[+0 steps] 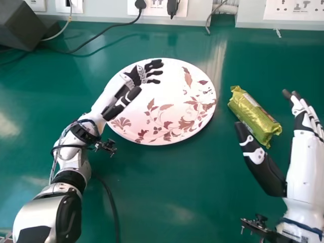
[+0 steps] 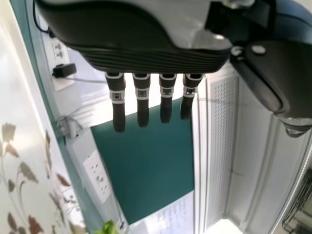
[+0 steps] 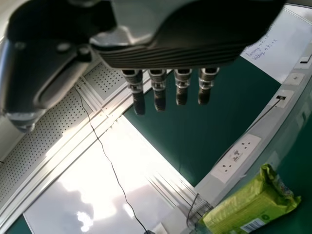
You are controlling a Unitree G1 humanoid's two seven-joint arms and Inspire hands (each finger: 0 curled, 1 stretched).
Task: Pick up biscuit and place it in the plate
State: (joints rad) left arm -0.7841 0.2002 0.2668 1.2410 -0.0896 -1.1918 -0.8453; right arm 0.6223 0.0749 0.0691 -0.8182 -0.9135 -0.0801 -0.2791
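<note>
One biscuit packet (image 1: 253, 115), yellow-green, on green table (image 1: 167, 202), between plate (image 1: 164, 93) and right hand (image 1: 305, 164); one plate, round, white with reddish leaves; right hand, open, fingers extended, near packet; left hand (image 1: 134, 76), open, fingers extended, over plate.

In the head view, the left hand (image 1: 135, 81) and its forearm hide part of the plate (image 1: 167, 119) towards nine to ten o'clock. The edge crops the right hand (image 1: 304, 167) near three o'clock and the dark box (image 1: 20, 23) at ten.
</note>
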